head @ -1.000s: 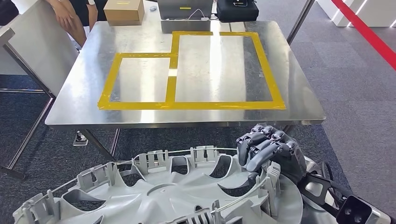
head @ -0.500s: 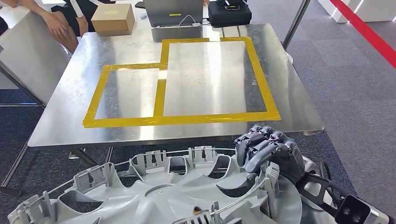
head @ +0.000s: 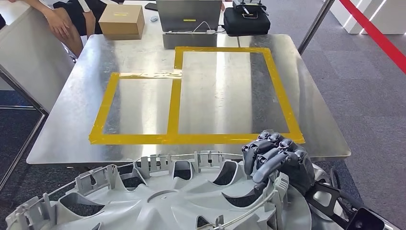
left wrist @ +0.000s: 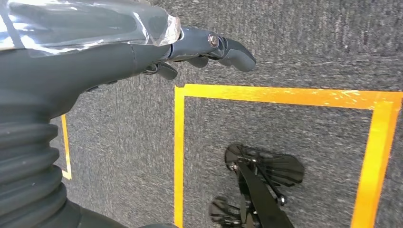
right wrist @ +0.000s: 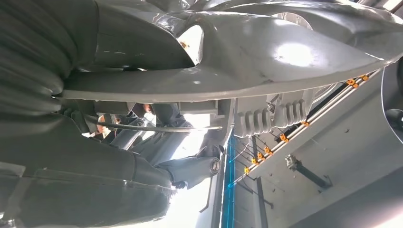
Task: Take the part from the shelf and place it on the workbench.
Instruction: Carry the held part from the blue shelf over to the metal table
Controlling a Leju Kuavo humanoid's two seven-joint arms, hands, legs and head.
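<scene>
Compared with a second back, the whole head view has shifted — the workbench (head: pixel 72 129) sits lower and closer in the picture now, its near edge almost down at the part, so that's the camera moving, not the stuff on top. Relative to the right hand, the part (head: pixel 163 201) looks unchanged.

That part is a big light grey wheel cover, back side up, with clips and a thin wire ring round its rim. It's held in the air just short of the workbench's near edge, not on it yet. Right hand (head: pixel 277 160) is curled over the rim on the side nearest the workbench's right corner, dark fingers (head: pixel 268 148) wrapped over the top and pressed onto the plastic. From the right wrist camera the grey cover's underside is right up against the hand (right wrist: pixel 119 142), with fingers hooked around the wire ring.

Left hand (left wrist: pixel 157 52) hangs over dark carpet with yellow tape lines (left wrist: pixel 179 152) on it — holding nothing, fingers stretched out and a bit apart.

On the workbench itself: yellow tape (head: pixel 174 108) marks two rectangles side by side, the smaller one on the left and the larger on the right. At the far edge there's a cardboard box (head: pixel 121 21), a grey laptop-looking thing (head: pixel 189 14) and a black case (head: pixel 246 21). A person's arm (head: pixel 57 24) leans beyond the far left corner of the workbench.
</scene>
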